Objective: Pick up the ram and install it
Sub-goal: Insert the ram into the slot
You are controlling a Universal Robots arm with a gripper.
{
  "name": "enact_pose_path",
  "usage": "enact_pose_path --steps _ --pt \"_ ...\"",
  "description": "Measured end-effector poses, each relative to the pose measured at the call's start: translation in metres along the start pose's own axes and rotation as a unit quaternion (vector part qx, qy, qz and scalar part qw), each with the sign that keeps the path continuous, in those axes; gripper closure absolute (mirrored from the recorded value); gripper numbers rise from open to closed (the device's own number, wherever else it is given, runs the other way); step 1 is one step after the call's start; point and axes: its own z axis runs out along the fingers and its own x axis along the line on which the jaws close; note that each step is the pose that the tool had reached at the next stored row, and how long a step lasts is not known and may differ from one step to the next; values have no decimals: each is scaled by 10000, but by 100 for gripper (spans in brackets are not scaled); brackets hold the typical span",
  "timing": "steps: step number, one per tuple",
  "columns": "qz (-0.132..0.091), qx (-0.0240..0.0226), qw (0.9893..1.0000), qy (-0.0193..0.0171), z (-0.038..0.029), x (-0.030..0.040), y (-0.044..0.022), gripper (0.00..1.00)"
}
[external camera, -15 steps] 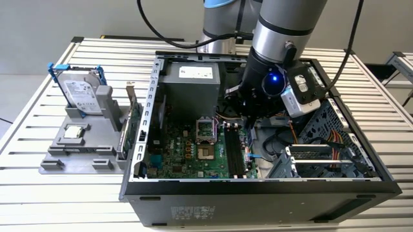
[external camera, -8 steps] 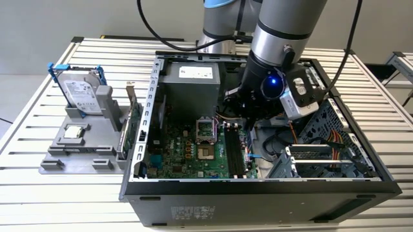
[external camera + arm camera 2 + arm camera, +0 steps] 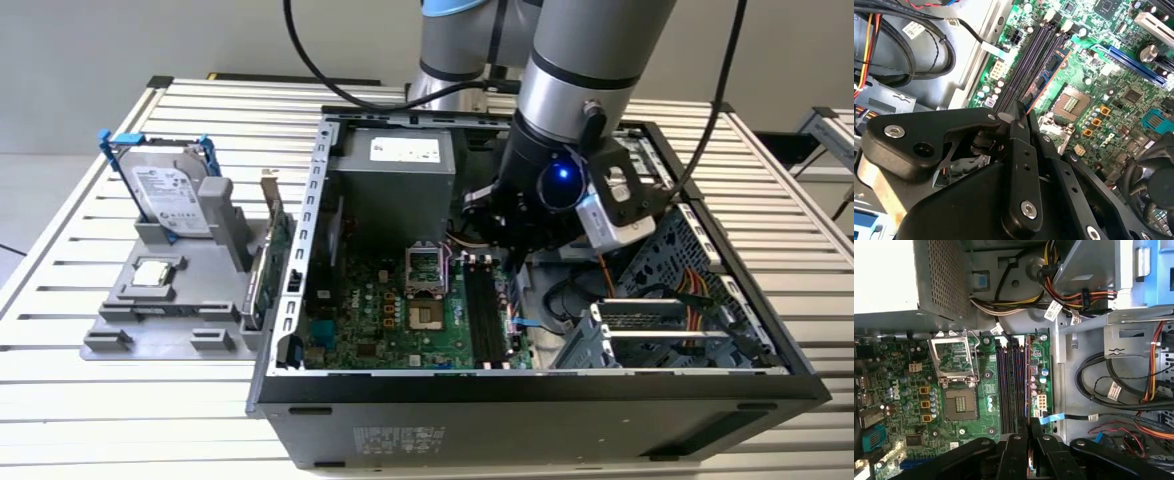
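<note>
- Gripper (image 3: 1021, 112): in the second wrist view its two black fingers (image 3: 1019, 150) converge to a narrow tip, closed on the edge of the ram (image 3: 1046, 80); in the first wrist view the same fingertips (image 3: 1030, 427) meet at the near end of the slot bank.
- Ram: a thin dark strip with an orange-lit edge, standing on edge and running away from the fingertips along the memory slots (image 3: 1026, 60). In the first wrist view it appears as a narrow line (image 3: 1027, 385) at the side of the slot bank nearest the case wall, directly beyond the fingers.
- Whether the ram is fully seated in its slot cannot be told.
- Arm (image 3: 581, 70): in the exterior view it descends into the open computer case (image 3: 534, 390), with the wrist housing (image 3: 547, 200) over the far end of the memory slots (image 3: 483, 315).
- Motherboard (image 3: 367, 320): green, lying flat in the case; the open processor socket (image 3: 960, 402) sits beside the slots, on the exterior view's left of them.
- Power supply (image 3: 394, 165): grey box at the far side of the case, beyond the socket.
- Cable bundles (image 3: 1074, 295): coloured and black leads lie on the exterior view's right of the slots.
- Grey fixture tray (image 3: 167, 300): on the slatted table (image 3: 80, 400), to the exterior view's left of the case; it holds an upright hard drive (image 3: 174, 195) and a small square chip (image 3: 156, 270).
</note>
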Motion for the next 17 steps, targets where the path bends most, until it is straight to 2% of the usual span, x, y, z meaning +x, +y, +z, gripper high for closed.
enact_pose_path --steps 17 --pt "0 9 10000 -1 90 -1 3 100"
